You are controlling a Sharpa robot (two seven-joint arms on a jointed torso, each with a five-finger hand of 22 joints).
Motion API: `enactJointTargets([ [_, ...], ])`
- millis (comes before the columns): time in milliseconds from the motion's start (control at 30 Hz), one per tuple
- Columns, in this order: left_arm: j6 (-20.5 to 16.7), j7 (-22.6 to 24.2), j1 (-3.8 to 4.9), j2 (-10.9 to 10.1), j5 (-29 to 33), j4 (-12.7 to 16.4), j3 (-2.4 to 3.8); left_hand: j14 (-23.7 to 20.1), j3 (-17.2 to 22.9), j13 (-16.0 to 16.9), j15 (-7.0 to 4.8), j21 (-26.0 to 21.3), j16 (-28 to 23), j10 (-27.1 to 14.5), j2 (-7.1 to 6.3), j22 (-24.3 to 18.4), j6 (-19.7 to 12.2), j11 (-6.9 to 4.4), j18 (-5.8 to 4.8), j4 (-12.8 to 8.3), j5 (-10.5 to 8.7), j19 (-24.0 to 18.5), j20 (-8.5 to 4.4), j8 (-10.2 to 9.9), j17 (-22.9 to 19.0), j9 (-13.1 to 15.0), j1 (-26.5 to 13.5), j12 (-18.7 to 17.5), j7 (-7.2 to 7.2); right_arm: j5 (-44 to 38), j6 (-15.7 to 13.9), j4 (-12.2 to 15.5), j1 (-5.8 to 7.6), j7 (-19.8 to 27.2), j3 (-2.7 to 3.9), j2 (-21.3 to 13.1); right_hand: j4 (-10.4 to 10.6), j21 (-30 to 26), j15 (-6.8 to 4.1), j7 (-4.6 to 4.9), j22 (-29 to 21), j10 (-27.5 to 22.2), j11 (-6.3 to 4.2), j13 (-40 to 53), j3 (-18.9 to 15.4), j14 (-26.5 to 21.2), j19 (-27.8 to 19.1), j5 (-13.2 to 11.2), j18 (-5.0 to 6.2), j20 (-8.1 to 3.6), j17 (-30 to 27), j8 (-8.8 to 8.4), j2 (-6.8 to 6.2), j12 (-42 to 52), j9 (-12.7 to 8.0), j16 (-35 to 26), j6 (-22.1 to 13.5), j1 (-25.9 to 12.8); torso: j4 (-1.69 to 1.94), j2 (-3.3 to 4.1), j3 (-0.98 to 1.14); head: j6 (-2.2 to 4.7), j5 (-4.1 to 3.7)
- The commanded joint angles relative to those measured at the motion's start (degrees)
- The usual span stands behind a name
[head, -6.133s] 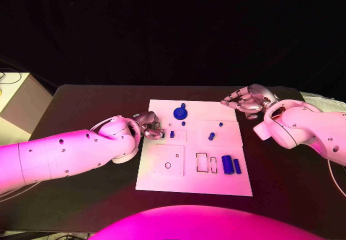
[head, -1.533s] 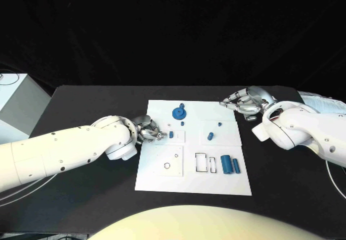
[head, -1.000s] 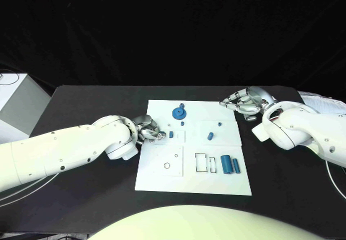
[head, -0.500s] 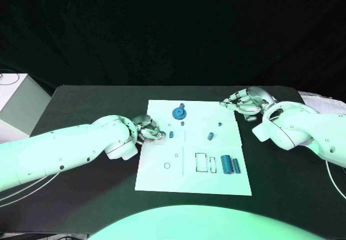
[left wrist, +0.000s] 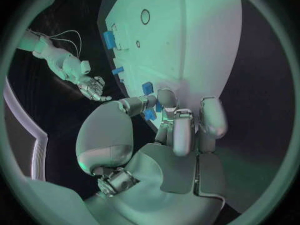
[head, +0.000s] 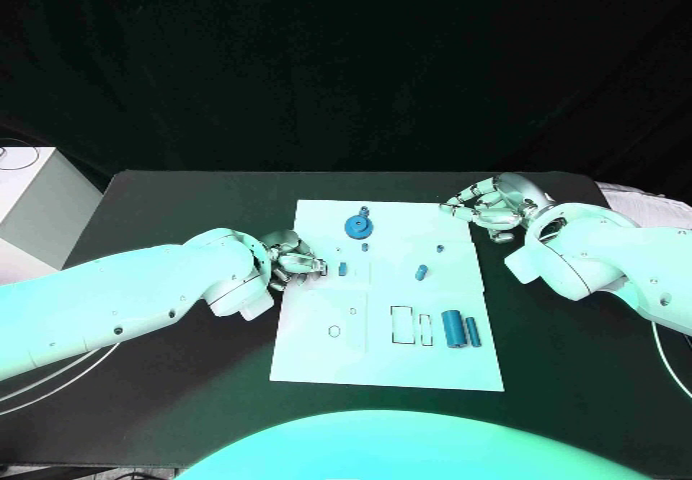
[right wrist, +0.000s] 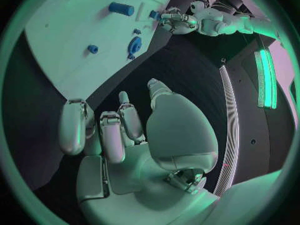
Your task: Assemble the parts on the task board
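Board [head: 378,340], flat, smooth and white, lies mid-desk [head: 173,200], its face cut with square and slot outlines. On it sit small blue parts: a round disc [head: 355,226], two cylinders [head: 459,328] side by side, a short peg [head: 421,270]. My left hand [head: 296,260] curls at the board's left edge, fingertips over the board beside a small blue block [left wrist: 149,88]. My right hand [head: 493,205] hovers off the board's far right corner, fingers loosely curled, holding nothing.

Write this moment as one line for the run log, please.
left hand: at task board left edge, fingers by a small blue part | right hand: loosely curled, off the board's far right corner | blue cylinders: lying on board
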Motion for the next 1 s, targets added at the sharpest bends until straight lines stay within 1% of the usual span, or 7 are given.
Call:
enactJointTargets([
  [33, 2.46, 0.85, 0.31, -0.07, 2.73, 0.19, 0.11, 4.41, 7.31, -0.03, 0.23, 0.0, -0.11, -0.01, 1.47, -0.08, 0.49, 0.47, -0.5, -7.2, 0.04, -0.42, -0.04, 0.2, 8.52, -0.1, -0.08, -0.1, -0.1, -0.08, 0.4, 0.01, -0.03, 0.4, 0.01, 0.0, -0.14, -0.2, 0.31, 0.02, 4.89, -0.19, 0.11, 2.64, -0.33, 4.52, -0.34, 0.29, 0.92, -0.04, 10.74, 0.31, 0.22, 0.2, -0.05, -0.26, -0.37, -0.47, -0.01, -0.01, -0.01, 0.0, 0.08],
  [233, 3.25, 0.89, 0.72, -0.2, 2.62, 0.28, 0.2, 4.56, 7.65, 0.68, 0.26, 0.16, 0.16, 0.49, 2.67, 0.15, 1.18, 0.44, -0.53, -7.97, -0.23, -0.43, 0.05, -0.2, 9.07, -0.48, -2.28, 0.35, -0.17, -0.08, 0.44, -0.01, -0.03, 0.37, 0.01, 0.01, -0.17, -0.24, 0.31, 0.01, 4.89, -0.23, 0.1, 2.6, -0.43, 4.53, -0.35, 0.32, 0.92, -0.04, 10.8, 0.37, 0.28, 0.17, -0.05, -0.23, -0.36, -0.47, -0.05, -0.01, 0.0, 0.0, 0.1],
  [467, 4.12, 0.44, 1.05, -0.22, 1.5, 0.35, 0.24, 4.66, 7.6, 1.59, 0.23, 0.31, 0.36, 0.97, 3.54, 0.37, 1.85, 0.38, -0.57, -8.6, -0.39, -0.35, 0.08, -0.64, 9.46, -0.67, -3.71, 0.83, -0.26, -0.08, 0.47, -0.1, -0.03, 0.36, 0.0, 0.08, -0.18, -0.2, 0.3, 0.01, 4.91, -0.17, 0.1, 2.65, -0.45, 4.52, -0.33, 0.33, 0.91, -0.04, 10.74, 0.38, 0.29, 0.23, -0.05, -0.26, -0.35, -0.46, -0.03, 0.03, -0.01, 0.0, -0.02],
  [633, 4.48, -0.18, 1.22, -0.2, -1.58, 0.61, 0.25, 4.67, 7.41, 1.79, 0.22, 0.37, 0.39, 1.08, 4.01, 0.48, 2.22, 0.37, -0.6, -8.76, -0.55, -0.3, 0.12, -1.05, 9.5, -0.83, -4.66, 0.9, -0.29, -0.08, 0.48, -0.14, -0.04, 0.34, -0.01, 0.1, -0.18, -0.2, 0.3, 0.01, 4.91, -0.17, 0.1, 2.65, -0.45, 4.52, -0.33, 0.33, 0.91, -0.04, 10.74, 0.38, 0.29, 0.23, -0.05, -0.26, -0.35, -0.46, 0.01, 0.0, -0.03, 0.0, -0.09],
  [900, 4.88, -1.42, 1.39, -0.14, -6.88, 0.91, 0.26, 4.71, 7.28, 2.01, 0.22, 0.49, 0.45, 1.2, 4.26, 0.7, 2.44, 0.35, -0.65, -8.79, -0.64, -0.15, 0.14, -1.27, 9.64, -0.92, -5.17, 1.0, -0.31, -0.08, 0.5, -0.18, -0.05, 0.33, -0.02, 0.15, -0.2, -0.27, 0.3, 0.0, 4.88, -0.17, 0.09, 2.65, -0.48, 4.53, -0.35, 0.35, 0.93, -0.04, 10.78, 0.4, 0.31, 0.23, -0.05, -0.24, -0.35, -0.42, 0.04, -0.01, -0.02, 0.0, -0.13],
  [1000, 5.15, -1.94, 1.45, -0.06, -9.12, 0.94, 0.25, 4.73, 7.36, 2.0, 0.18, 0.49, 0.49, 1.26, 4.84, 0.7, 2.68, 0.29, -0.64, -8.89, -0.68, -0.15, 0.15, -1.49, 9.71, -0.99, -5.49, 0.98, -0.38, -0.08, 0.5, -0.2, -0.06, 0.34, -0.02, 0.16, -0.2, -0.27, 0.3, 0.0, 4.88, -0.17, 0.09, 2.65, -0.48, 4.53, -0.35, 0.35, 0.93, -0.04, 10.78, 0.4, 0.31, 0.23, -0.05, -0.24, -0.35, -0.42, 0.01, -0.03, -0.02, 0.0, -0.09],
])
